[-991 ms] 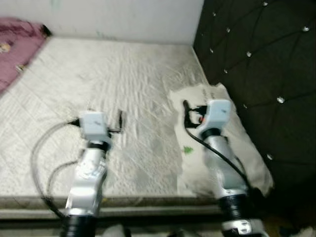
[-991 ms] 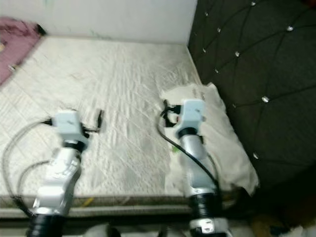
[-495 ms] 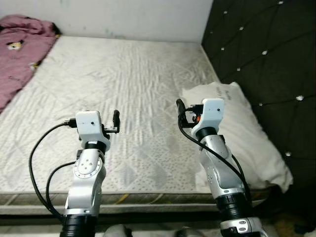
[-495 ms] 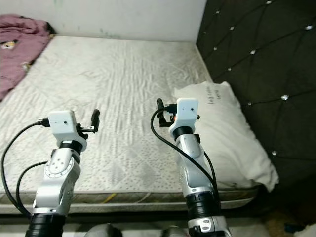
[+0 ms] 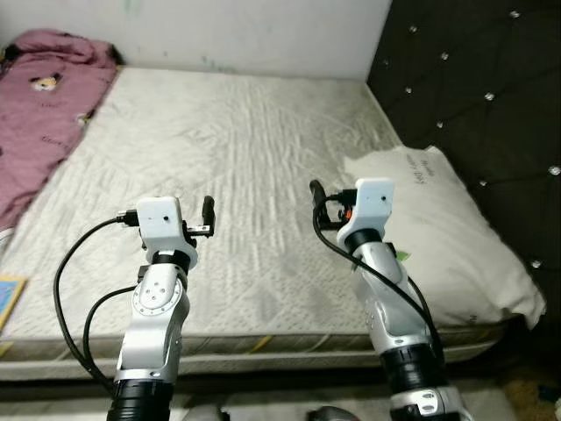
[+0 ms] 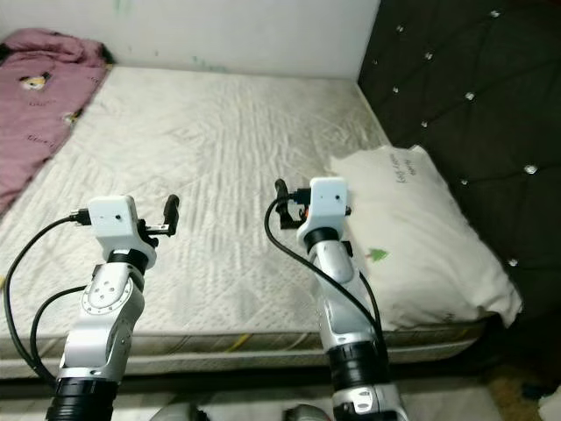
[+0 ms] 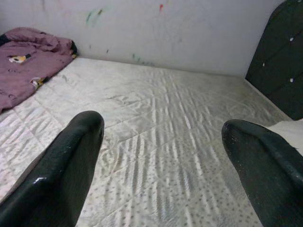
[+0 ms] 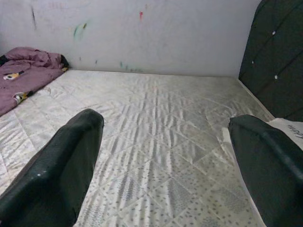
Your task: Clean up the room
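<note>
Bare mattress (pillow alongside)

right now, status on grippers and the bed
Left gripper and right gripper open, empty, over mattress. White pillow by headboard. Purple blanket at far left. Nothing blocking.

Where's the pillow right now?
The white pillow lies on the mattress at the robot's right, against the dark tufted headboard, just beyond the open right gripper.
</note>
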You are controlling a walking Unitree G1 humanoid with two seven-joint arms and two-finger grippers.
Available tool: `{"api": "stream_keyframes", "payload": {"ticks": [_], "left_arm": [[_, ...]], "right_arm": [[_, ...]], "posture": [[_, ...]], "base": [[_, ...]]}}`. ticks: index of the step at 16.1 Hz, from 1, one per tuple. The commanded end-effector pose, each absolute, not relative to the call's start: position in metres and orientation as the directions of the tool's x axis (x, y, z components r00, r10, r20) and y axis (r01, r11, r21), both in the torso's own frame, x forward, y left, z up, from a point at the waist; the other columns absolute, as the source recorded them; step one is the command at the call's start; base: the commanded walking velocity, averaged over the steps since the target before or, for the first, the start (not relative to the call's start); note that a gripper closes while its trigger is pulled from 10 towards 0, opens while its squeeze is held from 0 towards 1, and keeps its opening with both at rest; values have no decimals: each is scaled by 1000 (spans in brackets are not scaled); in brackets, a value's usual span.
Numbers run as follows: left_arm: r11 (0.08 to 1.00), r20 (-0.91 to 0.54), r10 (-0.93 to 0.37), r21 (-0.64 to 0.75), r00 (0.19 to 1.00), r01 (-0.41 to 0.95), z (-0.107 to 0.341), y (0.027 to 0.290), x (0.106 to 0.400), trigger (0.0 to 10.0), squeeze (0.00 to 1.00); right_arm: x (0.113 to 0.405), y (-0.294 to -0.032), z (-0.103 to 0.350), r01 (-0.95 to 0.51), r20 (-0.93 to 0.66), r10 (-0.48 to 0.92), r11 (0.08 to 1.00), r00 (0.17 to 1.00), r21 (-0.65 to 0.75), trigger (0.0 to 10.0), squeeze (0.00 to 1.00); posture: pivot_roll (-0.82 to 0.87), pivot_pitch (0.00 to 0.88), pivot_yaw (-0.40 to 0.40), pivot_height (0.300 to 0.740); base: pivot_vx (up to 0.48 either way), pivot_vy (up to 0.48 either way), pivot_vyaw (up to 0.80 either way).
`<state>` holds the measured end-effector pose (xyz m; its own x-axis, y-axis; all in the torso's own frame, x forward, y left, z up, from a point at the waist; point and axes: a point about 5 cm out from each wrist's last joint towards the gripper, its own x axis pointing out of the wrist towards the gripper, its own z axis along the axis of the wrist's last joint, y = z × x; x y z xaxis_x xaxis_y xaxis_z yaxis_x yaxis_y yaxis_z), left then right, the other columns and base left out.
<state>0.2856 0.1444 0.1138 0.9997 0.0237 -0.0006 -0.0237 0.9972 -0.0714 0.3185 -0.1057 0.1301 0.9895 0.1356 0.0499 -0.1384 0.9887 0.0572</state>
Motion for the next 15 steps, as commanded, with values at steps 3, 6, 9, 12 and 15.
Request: {"api": "stream_keyframes", "payload": {"ticks": [3, 6, 9, 12, 15], "left_arm": [[997, -6, 4, -79, 1000, -4, 114, 137, 286, 10000, 0], [997, -5, 3, -81, 1000, -3, 115, 136, 288, 10000, 0], [997, -8, 4, -83, 1000, -5, 115, 136, 288, 10000, 0], [996, -10, 6, -84, 1000, -7, 115, 136, 288, 10000, 0], [997, -2, 5, -83, 1000, -5, 116, 136, 288, 10000, 0]], "right_arm": [[319, -115, 129, -112, 44, 109, 992, 993, 59, 10000, 0], [321, -113, 129, -120, 40, 117, 991, 992, 60, 10000, 0], [320, -113, 128, -118, 38, 116, 991, 993, 59, 10000, 0], [320, -113, 128, -117, 34, 116, 991, 993, 57, 10000, 0], [320, -113, 128, -117, 34, 116, 992, 993, 56, 10000, 0]], "posture": [[36, 0, -48, 740], [35, 0, -49, 740], [35, 0, -49, 740], [33, 0, -49, 740], [32, 0, -49, 740]], "base": [[0, 480, 0], [0, 480, -800], [0, 480, -148], [0, 480, 0], [0, 480, 0]]}}
